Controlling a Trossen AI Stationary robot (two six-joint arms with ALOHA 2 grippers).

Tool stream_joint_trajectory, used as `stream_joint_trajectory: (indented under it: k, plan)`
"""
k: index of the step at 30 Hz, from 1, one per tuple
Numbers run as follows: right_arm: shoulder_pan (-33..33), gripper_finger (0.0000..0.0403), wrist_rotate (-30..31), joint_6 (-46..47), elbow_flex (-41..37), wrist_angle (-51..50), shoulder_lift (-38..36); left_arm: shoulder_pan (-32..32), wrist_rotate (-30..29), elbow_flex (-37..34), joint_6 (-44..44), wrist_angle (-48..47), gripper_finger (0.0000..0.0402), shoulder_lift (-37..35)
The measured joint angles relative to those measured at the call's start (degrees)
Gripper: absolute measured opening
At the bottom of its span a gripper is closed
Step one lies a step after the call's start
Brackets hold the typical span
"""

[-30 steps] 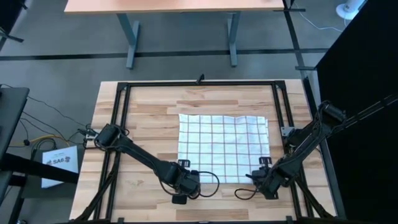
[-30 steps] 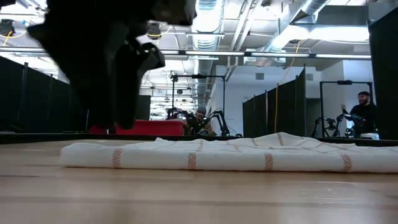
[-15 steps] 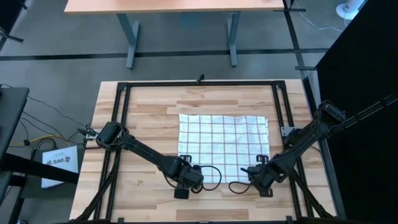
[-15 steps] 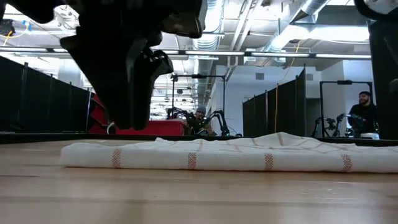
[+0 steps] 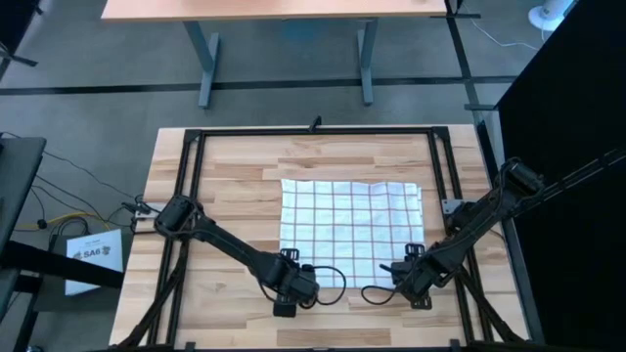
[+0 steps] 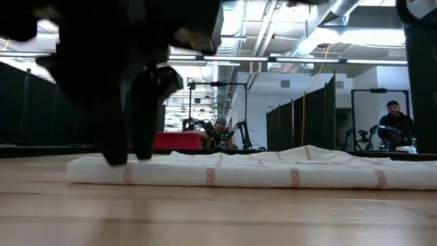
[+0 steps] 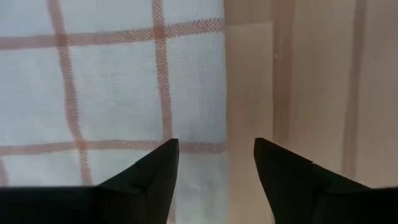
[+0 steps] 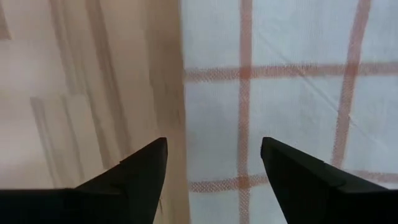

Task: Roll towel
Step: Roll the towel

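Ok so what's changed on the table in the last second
Both arms closed in on the towel's near edge: the left gripper at one near corner, the right gripper at the other, each straddling the cloth's side edge with jaws now wider apart. Neither has taken hold. The towel lies flat, unmoved.

A wooden table [image 5: 235, 176] with a black frame [image 5: 196, 147] fills the middle of the room. Beyond it stands a second table [image 5: 284, 10] on grey legs. A white paper [image 5: 93, 256] lies on the floor beside cables [image 5: 59, 220]. In the room behind, a person [image 6: 392, 126] stands among dark partitions [image 6: 300, 116].
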Motion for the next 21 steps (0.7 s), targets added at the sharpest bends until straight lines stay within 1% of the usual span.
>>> stream_joint_trajectory:
  k: [3,6,8,13,16,21]
  plan:
    - [0.92,0.0249,0.11,0.91,-0.57,0.74,-0.04,-0.32,-0.89,0.0,-0.28,-0.03,0.0193,0.41]
    - [0.97,0.0249,0.42,1.03,-1.17,0.12,-0.04,-0.42,-5.5,0.0,-0.65,0.11,0.0189,0.41]
    - [0.95,0.0249,0.59,1.05,-1.75,1.02,-0.04,0.01,-6.42,0.0,-0.58,0.26,0.0186,0.41]
    - [0.97,0.0248,0.83,2.47,-4.33,3.8,-0.2,0.18,-6.52,-0.2,-0.56,0.76,0.0185,1.82]
    - [1.0,0.0248,0.87,2.58,-4.62,4.15,-0.24,-0.01,-5.47,-0.06,-0.74,1.57,0.0185,2.76]
    - [0.99,0.0248,0.83,2.6,-4.66,4.15,-0.22,-0.21,-5.47,0.07,-1.15,2.16,0.0185,3.41]
